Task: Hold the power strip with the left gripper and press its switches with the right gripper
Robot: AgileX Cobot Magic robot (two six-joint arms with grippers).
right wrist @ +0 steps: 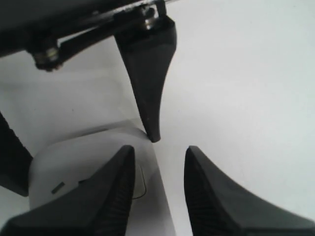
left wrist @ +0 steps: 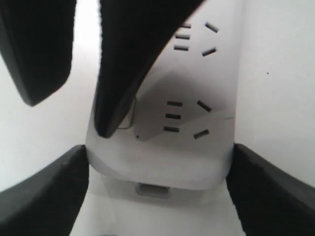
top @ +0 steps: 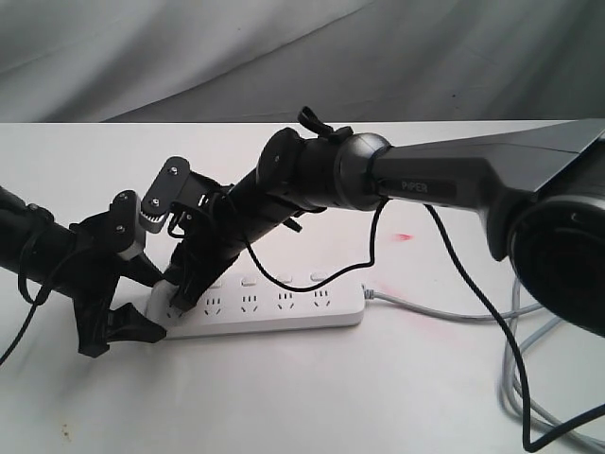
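Observation:
The white power strip (top: 284,307) lies lengthwise on the white table, its thin grey cable (top: 425,310) leaving at the right end. My left gripper (top: 151,301) is at the strip's left end. In the left wrist view its fingers (left wrist: 54,191) press flush against both long sides of the power strip (left wrist: 162,162). My right gripper (top: 186,298) reaches down onto the strip's left part, jaws apart and holding nothing. In the right wrist view, one fingertip (right wrist: 123,191) of the right gripper (right wrist: 159,150) rests on the strip by a switch outline (right wrist: 141,182); the other hangs over bare table. Other switches (top: 284,278) show uncovered.
Grey cables (top: 515,378) loop on the table at the right under the thick PIPER arm (top: 444,184). A thin black cable (top: 317,281) droops from that arm over the strip. A small red spot (top: 405,235) marks the table. Grey cloth (top: 284,57) hangs behind.

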